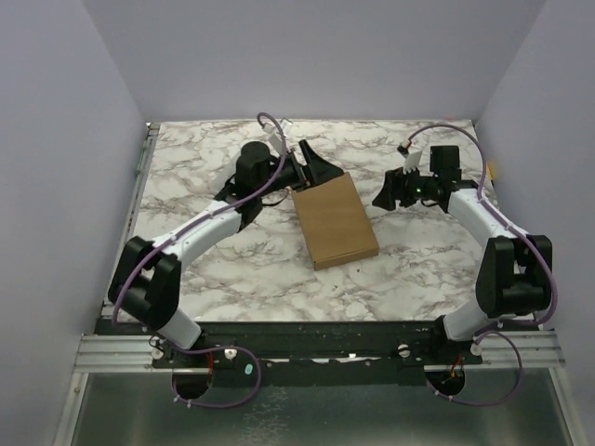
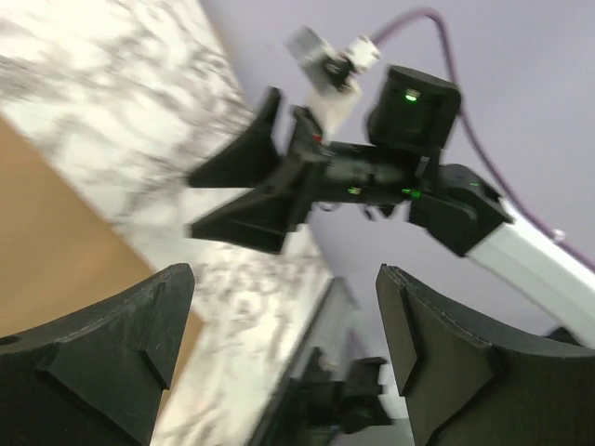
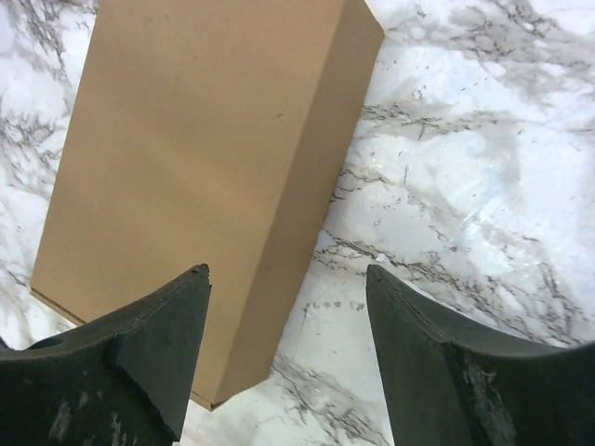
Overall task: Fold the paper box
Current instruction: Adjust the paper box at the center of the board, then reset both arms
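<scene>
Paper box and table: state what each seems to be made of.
Paper box: plain brown cardboard, matte, with sharp folded edges. Table: white, grey-veined marble pattern with a soft sheen; whether it is stone or printed laminate cannot be told.

Paper box [image 3: 186, 158] matt brown cardboard; table [image 3: 465, 186] glossy marble-look.

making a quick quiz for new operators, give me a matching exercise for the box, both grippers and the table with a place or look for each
1 paper box
2 left gripper
3 right gripper
4 table

a white marble, grey veins
b open, at the far end of the brown cardboard
c open, off to its right, apart from it
d brown, lying flat

Pairs: 1-d, 2-b, 3-c, 4-a
</scene>
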Motion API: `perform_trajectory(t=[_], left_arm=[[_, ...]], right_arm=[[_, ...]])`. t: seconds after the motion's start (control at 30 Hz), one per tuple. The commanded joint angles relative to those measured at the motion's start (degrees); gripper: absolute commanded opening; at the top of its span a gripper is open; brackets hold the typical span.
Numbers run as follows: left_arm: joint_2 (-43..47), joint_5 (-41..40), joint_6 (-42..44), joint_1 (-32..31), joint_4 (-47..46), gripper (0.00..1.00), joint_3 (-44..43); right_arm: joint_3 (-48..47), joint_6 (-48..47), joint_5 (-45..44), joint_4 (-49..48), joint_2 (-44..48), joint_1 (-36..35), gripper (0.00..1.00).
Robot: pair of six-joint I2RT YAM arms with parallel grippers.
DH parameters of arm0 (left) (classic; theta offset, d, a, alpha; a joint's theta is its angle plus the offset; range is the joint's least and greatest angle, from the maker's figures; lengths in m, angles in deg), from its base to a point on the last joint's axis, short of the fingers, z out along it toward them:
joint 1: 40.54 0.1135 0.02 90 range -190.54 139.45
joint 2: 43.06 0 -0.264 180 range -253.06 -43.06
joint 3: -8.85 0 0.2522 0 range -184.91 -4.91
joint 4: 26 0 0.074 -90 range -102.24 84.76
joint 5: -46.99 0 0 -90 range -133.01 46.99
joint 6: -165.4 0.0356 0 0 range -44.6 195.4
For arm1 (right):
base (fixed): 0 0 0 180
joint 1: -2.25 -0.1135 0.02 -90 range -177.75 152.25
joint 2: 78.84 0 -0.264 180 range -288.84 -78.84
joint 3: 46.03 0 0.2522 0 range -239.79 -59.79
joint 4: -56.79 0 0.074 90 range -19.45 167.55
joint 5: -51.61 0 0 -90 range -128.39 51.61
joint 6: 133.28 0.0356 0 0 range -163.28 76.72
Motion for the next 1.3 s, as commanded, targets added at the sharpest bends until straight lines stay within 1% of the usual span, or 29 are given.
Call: perform_trajectory(t=[0.0,0.07,0.13,0.17,0.2,0.23,0.3,0.33,0.37,0.47,0.5,0.63,0.67,0.73,0.8,0.83,0.9,0.93,0.97,1.0,1.03,1.07,1.1,1.13,1.17,1.2,1.27], left_arm=[[9.5,-4.7,19.0,7.6,23.1,0.88,1.8],[12.9,-3.8,20.1,11.6,24.7,0.88,6.1],[15.3,-6.6,22.6,13.0,28.7,0.88,9.8],[15.8,-7.7,23.7,12.9,30.3,0.87,11.6],[16.0,-8.2,23.5,13.0,30.6,0.86,13.7],[16.2,-9.2,22.9,12.8,30.6,0.81,16.0],[15.9,-11.8,21.4,11.6,30.1,0.69,20.0],[15.4,-13.2,20.9,10.6,29.8,0.64,21.1],[14.7,-14.3,20.2,9.7,29.3,0.56,21.9],[11.3,-15.9,17.7,6.7,24.8,0.38,24.1],[10.3,-16.1,17.2,5.7,23.4,0.36,24.4],[2.9,-15.6,14.8,2.7,17.4,0.33,24.1],[1.4,-14.6,14.0,2.1,15.1,0.33,24.0],[-1.4,-13.1,12.6,1.3,12.1,0.33,23.2],[-2.3,-12.8,12.7,1.2,12.0,0.33,21.9],[-1.4,-14.1,13.7,1.5,13.5,0.33,21.3],[2.4,-18.6,17.8,3.0,20.9,0.33,19.3],[5.3,-20.9,19.8,4.3,24.8,0.34,18.9],[8.9,-23.0,21.8,5.9,27.6,0.36,18.9],[12.4,-24.4,23.4,8.0,30.3,0.37,18.8],[16.5,-25.1,25.2,10.3,32.5,0.4,18.5],[20.3,-25.5,26.7,12.2,34.1,0.49,17.7],[24.1,-25.6,27.9,14.0,35.5,0.63,16.7],[27.7,-25.2,28.4,15.5,35.9,0.83,15.7],[30.5,-24.6,27.3,17.0,36.0,0.97,14.8],[33.0,-23.3,25.6,18.4,35.8,0.98,13.7],[35.0,-17.7,25.0,20.8,35.4,0.99,10.2]], right_arm=[[1.9,-5.0,-2.9,3.0,1.4,0.8,0.72],[1.8,-5.4,-4.9,3.9,-0.1,0.7,0.7],[3.1,-5.6,-9.4,3.3,-0.7,0.7,0.67],[4.0,-6.2,-11.4,2.9,-0.7,0.7,0.61],[4.9,-7.0,-13.0,2.7,-0.7,0.5,0.52],[5.9,-7.7,-13.9,2.7,-0.9,0.4,0.43],[7.5,-9.0,-15.5,3.5,-2.0,-0.4,0.31],[8.2,-9.4,-15.7,4.2,-2.7,-1.0,0.27],[8.9,-9.6,-15.5,4.4,-3.4,-1.8,0.25],[9.9,-9.3,-14.6,4.8,-5.5,-5.0,0.21],[9.5,-9.0,-13.6,5.3,-6.3,-5.7,0.2],[7.0,-7.5,-3.5,8.3,-9.2,-6.1,0.18],[6.7,-7.0,-2.5,8.5,-9.4,-6.0,0.18],[6.3,-5.7,-2.5,8.3,-8.8,-6.0,0.18],[6.1,-5.2,-6.8,8.1,-7.6,-5.9,0.19],[6.0,-5.3,-9.5,7.9,-6.5,-5.3,0.2],[5.9,-6.4,-12.9,7.8,-3.3,-2.3,0.22],[5.4,-7.5,-13.7,8.1,-1.0,0.0,0.25],[4.7,-9.1,-14.0,8.5,1.5,2.0,0.3],[4.2,-10.8,-13.8,8.4,4.8,3.9,0.4],[4.1,-11.9,-14.0,7.5,8.6,5.2,0.53],[4.3,-12.4,-14.5,6.2,12.4,5.7,0.67],[4.7,-12.8,-14.2,4.6,16.5,6.0,0.84],[5.0,-12.7,-13.5,3.2,20.3,6.1,0.97],[5.1,-11.0,-13.2,1.6,23.5,6.1,0.99],[5.1,-7.8,-13.9,-0.2,26.3,6.1,1.0],[3.3,0.8,-15.5,-1.6,30.7,6.1,1.0]])
